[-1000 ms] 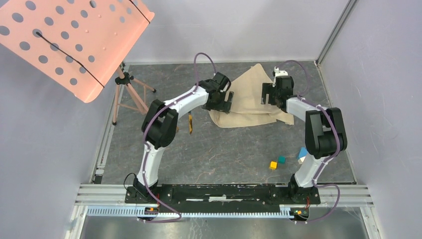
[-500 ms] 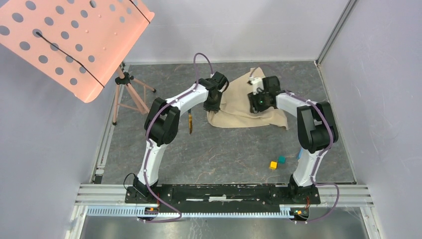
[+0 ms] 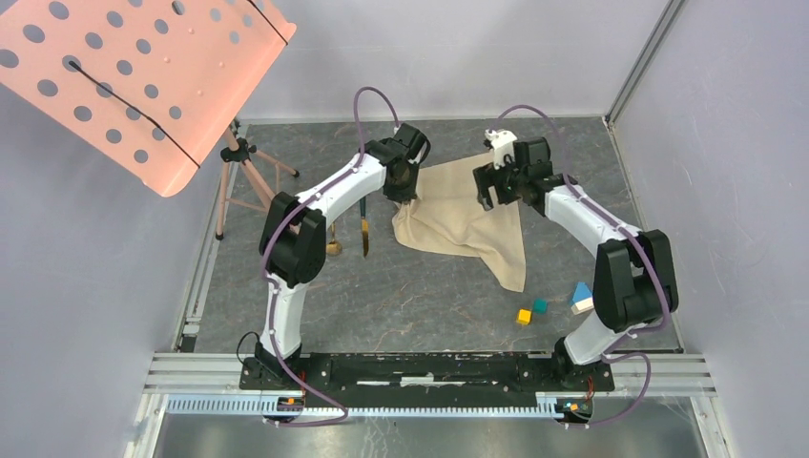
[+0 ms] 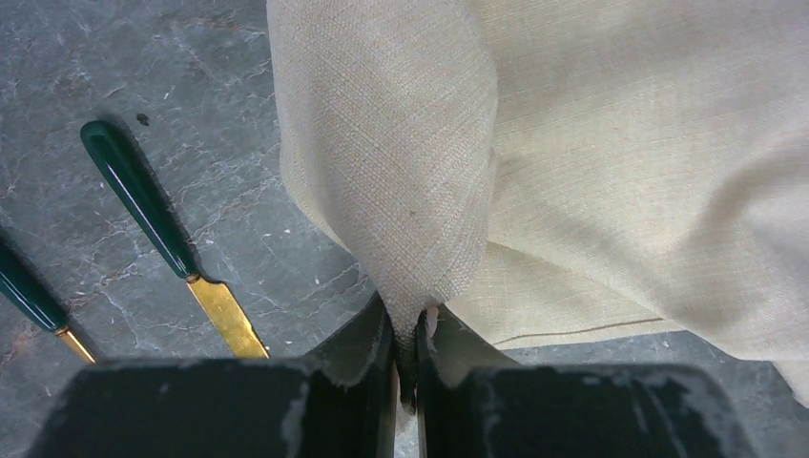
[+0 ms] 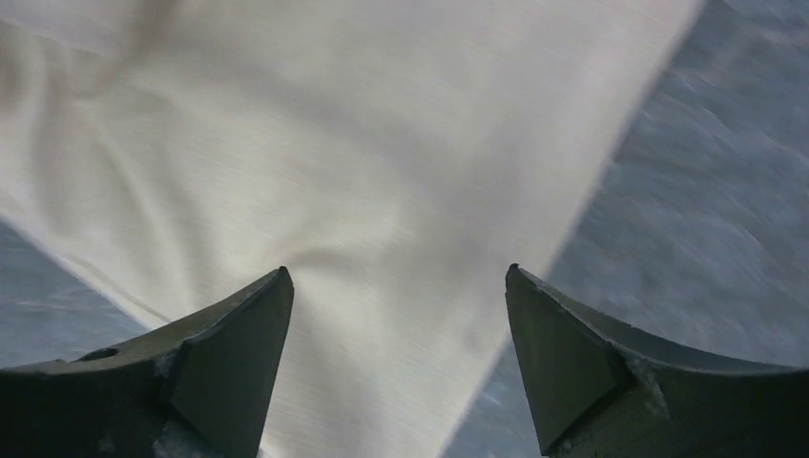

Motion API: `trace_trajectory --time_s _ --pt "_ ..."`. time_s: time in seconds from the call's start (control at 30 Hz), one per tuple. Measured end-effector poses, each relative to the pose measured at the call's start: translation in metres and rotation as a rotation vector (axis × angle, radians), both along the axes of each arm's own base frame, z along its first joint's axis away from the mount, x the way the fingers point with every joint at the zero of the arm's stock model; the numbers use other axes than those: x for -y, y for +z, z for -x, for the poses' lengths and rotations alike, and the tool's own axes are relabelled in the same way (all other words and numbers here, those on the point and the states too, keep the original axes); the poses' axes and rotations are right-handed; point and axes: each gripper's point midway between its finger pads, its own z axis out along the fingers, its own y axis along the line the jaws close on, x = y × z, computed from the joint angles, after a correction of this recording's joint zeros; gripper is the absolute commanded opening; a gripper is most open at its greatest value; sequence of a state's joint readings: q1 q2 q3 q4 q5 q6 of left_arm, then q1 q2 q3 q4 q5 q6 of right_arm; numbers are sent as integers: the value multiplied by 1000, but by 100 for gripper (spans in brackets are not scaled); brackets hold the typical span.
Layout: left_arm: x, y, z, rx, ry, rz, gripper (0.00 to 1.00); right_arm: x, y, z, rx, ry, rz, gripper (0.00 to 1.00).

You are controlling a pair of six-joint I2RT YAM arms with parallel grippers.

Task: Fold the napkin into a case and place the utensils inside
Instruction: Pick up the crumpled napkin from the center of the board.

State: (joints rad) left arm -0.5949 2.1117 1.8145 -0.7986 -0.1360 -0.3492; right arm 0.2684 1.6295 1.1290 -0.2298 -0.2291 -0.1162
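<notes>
Dragged out since a second ago, the napkin (image 3: 467, 215) now trails a long corner toward the arm bases in the top view. The knife (image 3: 364, 234) and spoon (image 3: 333, 246) lie just left of it.

Left wrist: the left gripper (image 4: 405, 343) pinches the napkin's left edge.

Right wrist: the right gripper (image 5: 396, 315) hangs spread above the napkin, holding nothing. Folding looks barely begun.

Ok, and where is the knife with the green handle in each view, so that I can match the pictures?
Top external: the knife lies just left of the napkin, left of centre.
Left wrist: left part of the picture, handle toward the upper left, napkin to its right.
Right wrist: not in it.
Shared landmark: the beige napkin, visible in all three views.
</notes>
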Motion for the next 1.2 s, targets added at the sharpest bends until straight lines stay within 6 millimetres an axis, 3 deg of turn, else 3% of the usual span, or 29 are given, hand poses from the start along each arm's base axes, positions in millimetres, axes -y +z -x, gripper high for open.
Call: trace_trajectory --time_s 0.07,0.17,0.3,0.43,0.67,0.77,1.0,1.2 --pt "2 5 2 1 -7 16 15 28 -3 0 -19 -108 84 91" --pt "5 9 4 -4 -18 38 15 49 -6 16 -58 -176 162 90" --pt "8 13 6 -8 -27 60 15 65 -12 63 -86 -252 169 84" --pt "9 14 7 -18 -33 79 15 64 -24 109 -130 -318 109 70" --pt "18 15 13 -54 -62 133 15 47 -53 169 -219 -344 41 62" --pt "22 16 16 -68 -75 155 15 52 -61 178 -225 -371 45 63" --pt "27 16 20 -84 -92 180 11 61 -84 178 -257 -426 101 61" --pt "26 20 20 -81 -92 186 7 63 -102 175 -260 -466 107 34"
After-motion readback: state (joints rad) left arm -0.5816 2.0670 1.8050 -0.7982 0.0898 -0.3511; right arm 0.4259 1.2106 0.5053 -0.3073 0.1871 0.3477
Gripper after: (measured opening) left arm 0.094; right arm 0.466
